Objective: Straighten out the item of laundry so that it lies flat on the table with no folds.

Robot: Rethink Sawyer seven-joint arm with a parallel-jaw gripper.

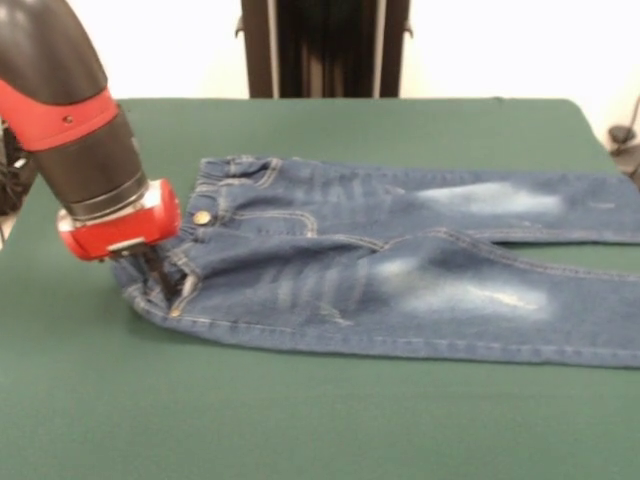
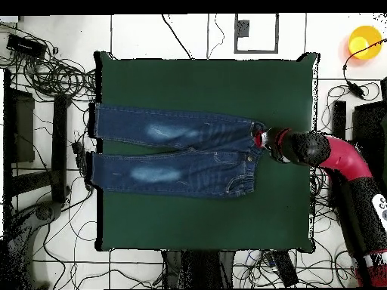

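The jeans are spread out on the green bench. In the overhead view, the two legs are stretched toward the bench's left edge, and their ends hang a little past it. The waistband is turned toward the right edge. The hand is pressed down at the waistband, on the corner by the metal button. The hand is closed, though the fingers are partly hidden by the red wrist and the cloth.
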